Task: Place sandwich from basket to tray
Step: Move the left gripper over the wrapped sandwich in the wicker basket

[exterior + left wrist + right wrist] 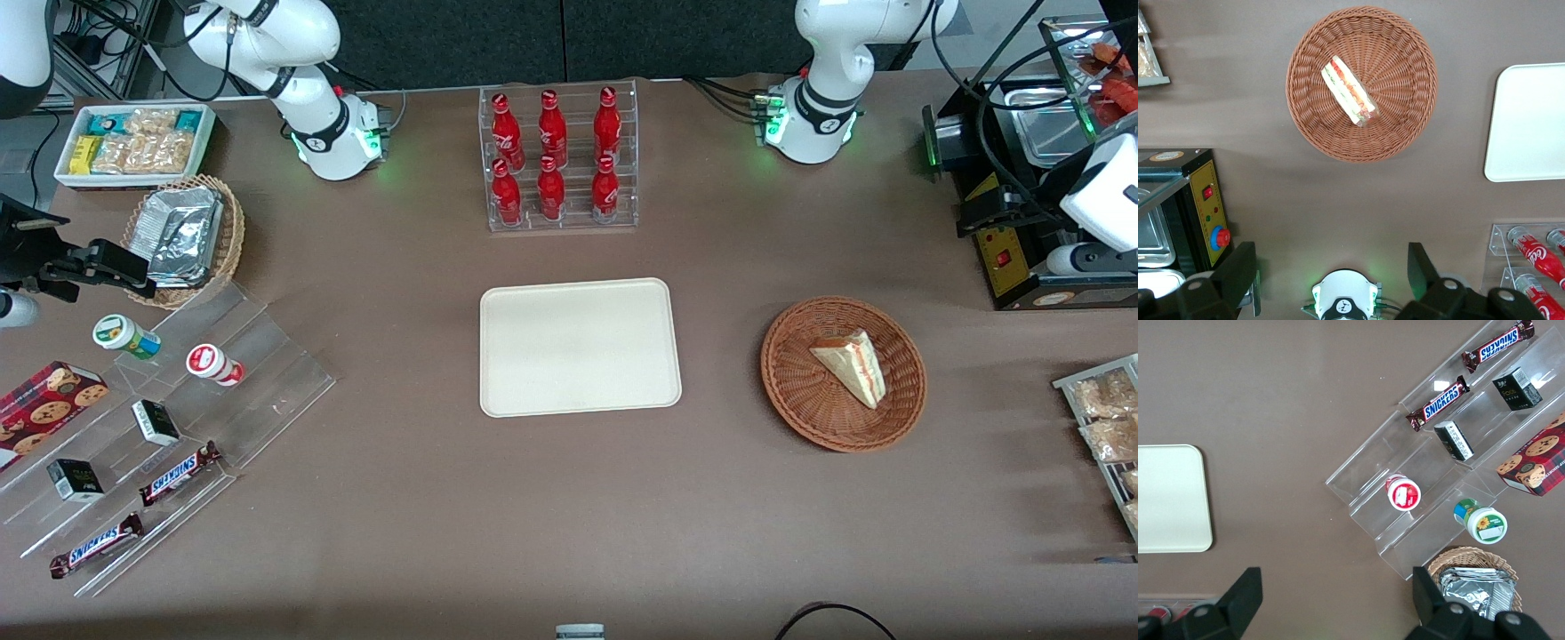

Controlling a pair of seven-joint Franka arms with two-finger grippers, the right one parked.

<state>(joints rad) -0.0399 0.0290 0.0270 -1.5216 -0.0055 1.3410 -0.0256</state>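
Snickers bars (pixel 96 545) lie closest to the front camera, on a clear stepped stand (pixel 178 427) at the parked arm's end of the desk (pixel 569 498). Near the middle sits the tray (pixel 580 347) with nothing on it. Beside it, toward the working arm's end, is the basket (pixel 843 373), and the sandwich (pixel 851 365) stands in it, on one edge. Red bottles (pixel 556 156) stand in a clear rack, farther from the camera than the tray.

From the left wrist, the gripper (pixel 1331 270) hangs high over the desk, well apart from the basket (pixel 1361 83). Its two dark fingers (pixel 1238 270) are spread wide and hold nothing. The sandwich (pixel 1349 91) shows red and green layers along its cut edge. One end of the tray (pixel 1528 123) shows beside the basket.

From the right wrist, a tan basket (pixel 1475 580) holds silver packets
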